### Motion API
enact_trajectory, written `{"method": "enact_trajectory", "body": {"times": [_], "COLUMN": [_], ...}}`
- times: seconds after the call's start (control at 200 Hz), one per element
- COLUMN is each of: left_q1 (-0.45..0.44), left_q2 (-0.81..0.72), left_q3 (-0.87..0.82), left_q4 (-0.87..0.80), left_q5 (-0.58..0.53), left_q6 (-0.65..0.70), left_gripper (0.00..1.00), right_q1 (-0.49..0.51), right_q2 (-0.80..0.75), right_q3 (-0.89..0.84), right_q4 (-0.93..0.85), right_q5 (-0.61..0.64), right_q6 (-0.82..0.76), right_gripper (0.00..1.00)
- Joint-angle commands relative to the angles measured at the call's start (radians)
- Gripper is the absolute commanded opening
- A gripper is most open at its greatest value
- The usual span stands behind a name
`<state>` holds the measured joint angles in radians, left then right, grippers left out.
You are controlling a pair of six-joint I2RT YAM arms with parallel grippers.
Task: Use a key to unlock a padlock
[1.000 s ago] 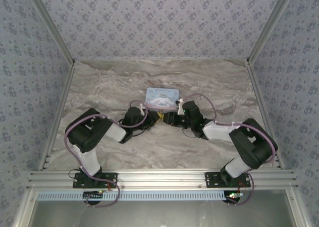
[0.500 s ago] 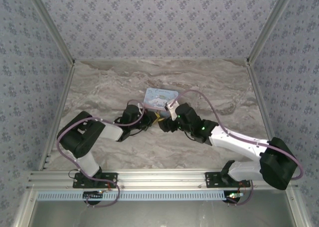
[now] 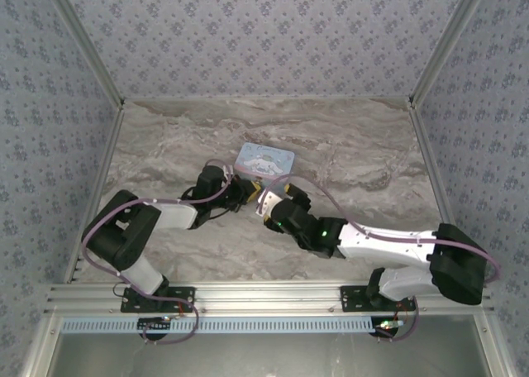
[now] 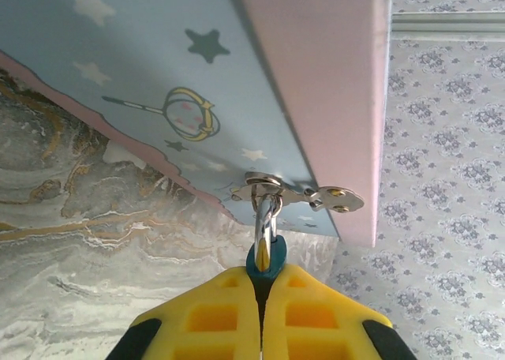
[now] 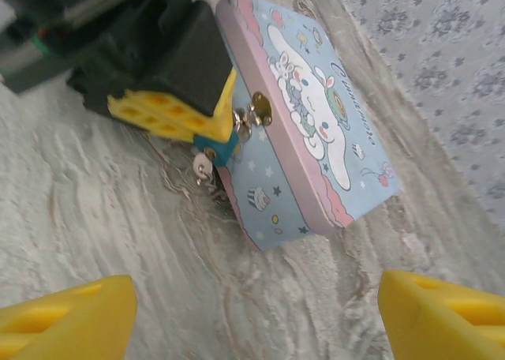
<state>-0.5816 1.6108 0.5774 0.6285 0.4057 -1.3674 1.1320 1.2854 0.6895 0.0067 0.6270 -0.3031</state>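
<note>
The padlock (image 4: 264, 259) hangs by its shackle (image 4: 266, 211) from the hasp (image 4: 296, 193) on the tin's (image 5: 316, 131) side wall. It is pinched at its body by the left gripper (image 4: 263, 285), whose yellow fingers are pressed together on it. The right gripper (image 5: 256, 285) is held spread wide, short of the lock and gripping nothing. A small silvery key (image 5: 203, 167) appears to sit at the padlock's free end, though whether it is fully seated cannot be told.

The step in hand is judged to be taking and turning the key. The padlock should be kept firmly clamped so it cannot swing on the hasp. The right gripper should be lined up with the key's head, closed on its flat faces, and twisted about the lock's own axis without side pull.

The padlock's long axis runs straight out from the tin, with the shackle toward the hasp. The keyed end is pointed away from the tin, down toward the surface (image 5: 118, 218).
</note>
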Motion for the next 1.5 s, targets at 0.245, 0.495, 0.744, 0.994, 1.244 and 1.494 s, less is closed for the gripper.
{"method": "enact_trajectory", "body": {"times": [0.245, 0.495, 0.744, 0.994, 1.244, 1.494], "left_q1": [0.007, 0.008, 0.009, 0.009, 0.010, 0.011], "left_q2": [-0.049, -0.054, -0.064, -0.072, -0.077, -0.079], "left_q3": [0.031, 0.040, 0.044, 0.047, 0.047, 0.047], "left_q4": [-0.029, -0.042, -0.059, -0.071, -0.077, -0.077], "left_q5": [0.040, 0.045, 0.045, 0.043, 0.046, 0.049], "left_q6": [-0.017, -0.016, -0.016, -0.021, -0.033, -0.038], "left_gripper": [0.00, 0.00, 0.00, 0.00, 0.00, 0.00], "right_q1": [0.033, 0.007, -0.043, -0.075, -0.090, -0.103], "right_q2": [0.077, 0.131, 0.178, 0.250, 0.305, 0.332], "right_q3": [-0.059, -0.070, -0.056, -0.041, -0.010, 0.009], "right_q4": [0.214, 0.299, 0.366, 0.448, 0.510, 0.534], "right_q5": [0.088, 0.051, -0.008, -0.044, -0.088, -0.113], "right_q6": [-0.163, -0.210, -0.276, -0.326, -0.373, -0.381], "right_gripper": [0.83, 0.82, 0.70, 0.70, 0.68, 0.61]}}
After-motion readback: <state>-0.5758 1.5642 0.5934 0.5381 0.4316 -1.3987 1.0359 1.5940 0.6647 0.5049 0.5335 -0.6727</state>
